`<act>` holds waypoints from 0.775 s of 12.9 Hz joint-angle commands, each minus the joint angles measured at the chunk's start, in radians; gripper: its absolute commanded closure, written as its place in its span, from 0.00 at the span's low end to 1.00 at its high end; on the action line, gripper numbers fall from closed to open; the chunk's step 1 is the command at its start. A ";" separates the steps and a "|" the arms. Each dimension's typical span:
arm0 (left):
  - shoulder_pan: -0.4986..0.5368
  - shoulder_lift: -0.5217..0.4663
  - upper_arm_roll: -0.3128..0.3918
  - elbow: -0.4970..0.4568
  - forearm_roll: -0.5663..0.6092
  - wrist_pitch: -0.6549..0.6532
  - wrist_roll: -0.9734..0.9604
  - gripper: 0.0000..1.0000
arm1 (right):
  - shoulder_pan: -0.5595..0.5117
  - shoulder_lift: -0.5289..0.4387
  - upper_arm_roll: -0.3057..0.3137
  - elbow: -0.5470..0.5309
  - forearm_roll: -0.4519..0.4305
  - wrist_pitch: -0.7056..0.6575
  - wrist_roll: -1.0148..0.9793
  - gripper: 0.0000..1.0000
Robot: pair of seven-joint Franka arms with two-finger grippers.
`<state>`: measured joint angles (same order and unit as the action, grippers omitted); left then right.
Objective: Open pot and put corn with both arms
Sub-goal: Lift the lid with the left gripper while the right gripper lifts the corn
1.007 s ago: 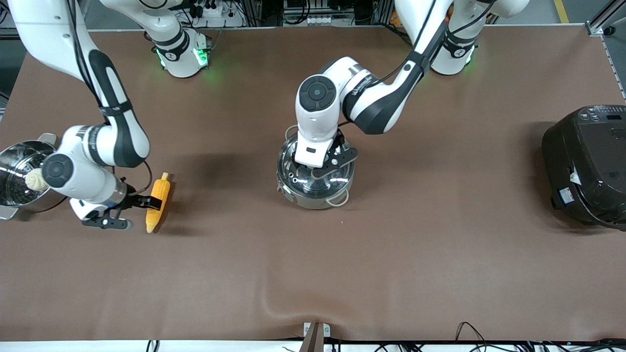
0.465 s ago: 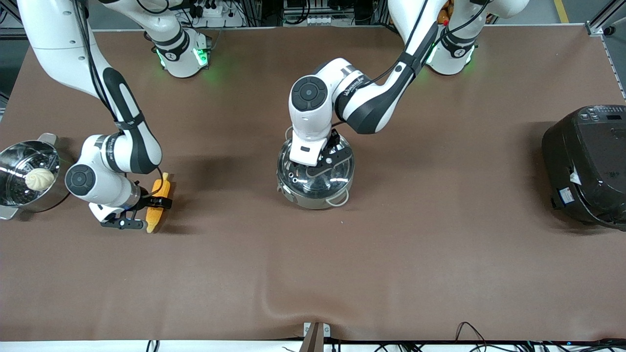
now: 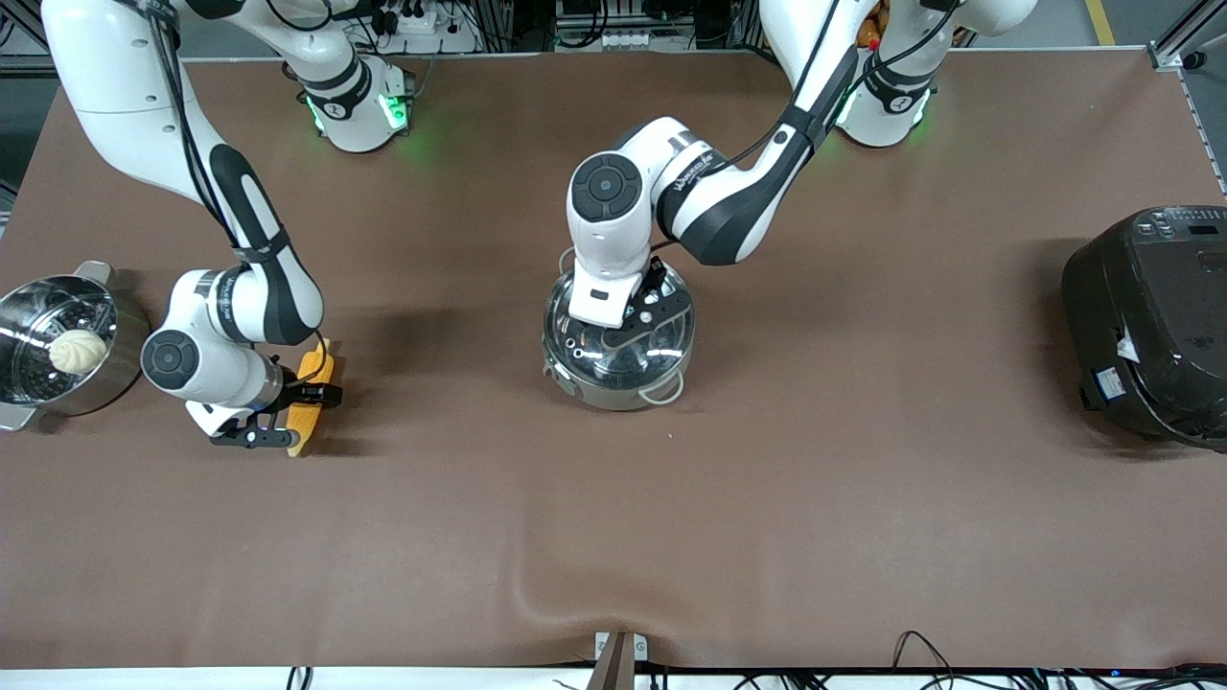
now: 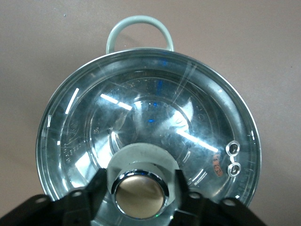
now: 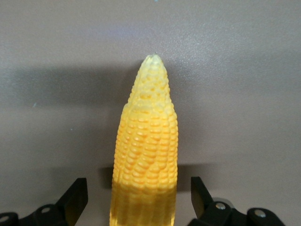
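Front view: pot (image 3: 618,355) sits mid-table, glass lid (image 3: 619,326) on. My left gripper (image 3: 640,309) is down on the lid. My right gripper (image 3: 305,410) straddles the corn (image 3: 309,402), which lies on the table toward the right arm's end, beside the steamer pot (image 3: 48,347).

Left wrist view: my fingers (image 4: 89,193) are spread either side of the lid knob (image 4: 141,190), close against its pale collar.

Right wrist view: my fingers (image 5: 75,200) are spread, clear gaps on both sides of the cob (image 5: 146,160).
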<state>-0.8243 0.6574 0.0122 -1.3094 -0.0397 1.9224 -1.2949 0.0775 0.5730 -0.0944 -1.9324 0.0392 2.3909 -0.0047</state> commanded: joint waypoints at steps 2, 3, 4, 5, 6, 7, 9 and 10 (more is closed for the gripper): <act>-0.010 0.014 0.008 0.016 0.017 -0.013 -0.006 0.74 | -0.007 -0.004 0.002 -0.003 -0.009 -0.016 -0.002 0.53; -0.010 0.011 0.008 0.016 0.017 -0.017 -0.007 1.00 | -0.007 -0.007 0.002 0.003 -0.007 -0.045 0.002 0.74; -0.009 0.001 0.008 0.016 0.018 -0.022 -0.006 1.00 | -0.005 -0.008 0.004 0.010 -0.005 -0.061 0.000 0.84; -0.009 -0.022 0.008 0.016 0.015 -0.026 -0.006 1.00 | -0.005 -0.013 0.004 0.018 -0.005 -0.067 -0.004 0.89; -0.006 -0.047 0.008 0.006 0.017 -0.043 -0.007 1.00 | -0.004 -0.018 0.004 0.027 0.002 -0.094 -0.005 0.94; 0.002 -0.088 0.008 0.002 0.017 -0.071 -0.001 1.00 | -0.002 -0.022 0.005 0.058 0.005 -0.146 -0.003 0.98; 0.028 -0.168 0.009 0.002 0.018 -0.130 0.019 1.00 | 0.002 -0.030 0.007 0.137 0.007 -0.267 0.002 0.99; 0.062 -0.209 0.009 0.002 0.018 -0.173 0.064 1.00 | 0.002 -0.031 0.013 0.180 0.007 -0.301 0.000 0.99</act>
<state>-0.8075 0.5668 0.0206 -1.2861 -0.0385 1.8336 -1.2836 0.0789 0.5634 -0.0913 -1.8201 0.0399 2.1708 -0.0075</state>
